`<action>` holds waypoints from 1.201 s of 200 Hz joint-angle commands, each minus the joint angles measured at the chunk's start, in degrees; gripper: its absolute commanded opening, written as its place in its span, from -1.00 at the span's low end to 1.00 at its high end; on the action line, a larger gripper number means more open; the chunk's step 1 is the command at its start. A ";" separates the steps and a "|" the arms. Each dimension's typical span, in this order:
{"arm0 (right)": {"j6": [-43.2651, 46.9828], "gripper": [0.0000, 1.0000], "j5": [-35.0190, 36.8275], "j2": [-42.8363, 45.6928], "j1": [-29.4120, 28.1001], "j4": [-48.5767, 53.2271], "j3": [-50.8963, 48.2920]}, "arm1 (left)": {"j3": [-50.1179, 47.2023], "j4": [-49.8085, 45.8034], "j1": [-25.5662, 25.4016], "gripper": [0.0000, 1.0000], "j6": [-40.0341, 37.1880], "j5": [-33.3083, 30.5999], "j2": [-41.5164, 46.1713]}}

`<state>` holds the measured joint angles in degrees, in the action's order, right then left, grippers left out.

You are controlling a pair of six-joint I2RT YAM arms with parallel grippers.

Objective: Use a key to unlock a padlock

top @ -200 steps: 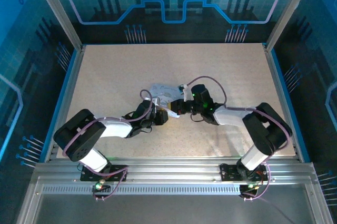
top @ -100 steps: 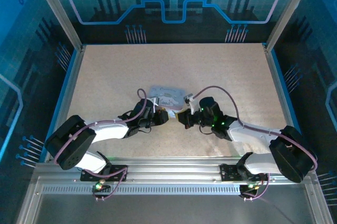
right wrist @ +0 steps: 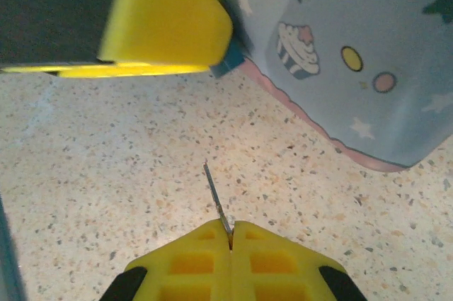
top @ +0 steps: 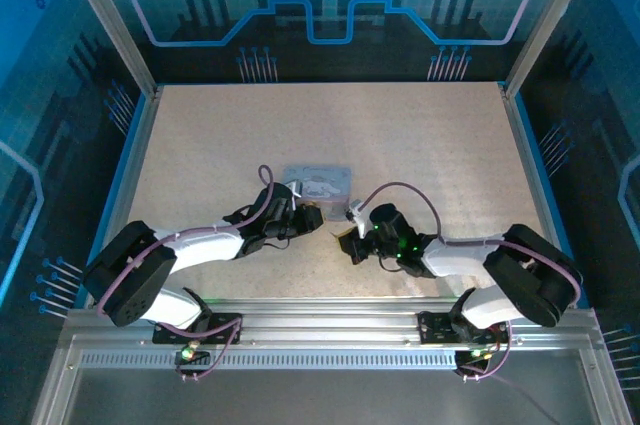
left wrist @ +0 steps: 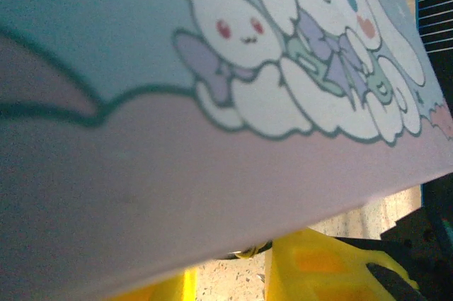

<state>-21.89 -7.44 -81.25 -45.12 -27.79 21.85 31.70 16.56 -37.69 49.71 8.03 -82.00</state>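
Fully closed, the right hand (right wrist: 231,230) is pinching the key (right wrist: 215,195) at lower centre by its very end. Pushed, it is risking twisting or slipping. The left hand (top: 305,217) — its grip I cannot tell — is crowding the tin (right wrist: 354,53).

The table (top: 200,145) is a pale, speckled board with blue strips down its sides. One tin (top: 318,181) sits flat on it, just beyond the left claw (top: 312,217). From the right claw (right wrist: 231,226) it lies ahead and rightward, bare table between.
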 commanded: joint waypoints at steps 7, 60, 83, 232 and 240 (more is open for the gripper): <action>1.41 -0.94 2.28 -1.52 -1.02 -6.22 -0.74 | 2.47 1.10 -0.26 -0.47 1.33 1.54 2.02; 1.68 -0.94 3.54 -4.30 -1.11 -9.60 -0.18 | 2.49 1.06 -0.30 -0.47 1.63 1.53 2.10; 1.76 -0.94 3.75 -5.18 -1.08 -10.43 0.34 | 2.49 1.02 -0.23 -0.47 1.54 1.55 2.10; 2.58 -0.94 2.26 -6.29 -1.08 -13.65 0.87 | 2.84 0.33 -0.25 -0.48 1.44 2.05 2.37; 2.55 -0.94 2.15 -6.29 -1.09 -13.69 0.90 | 2.84 0.39 -0.23 -0.48 1.49 2.09 2.37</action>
<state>-20.45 -4.84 -87.05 -45.43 -39.13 21.80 31.81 16.03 -37.69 51.11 8.86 -81.97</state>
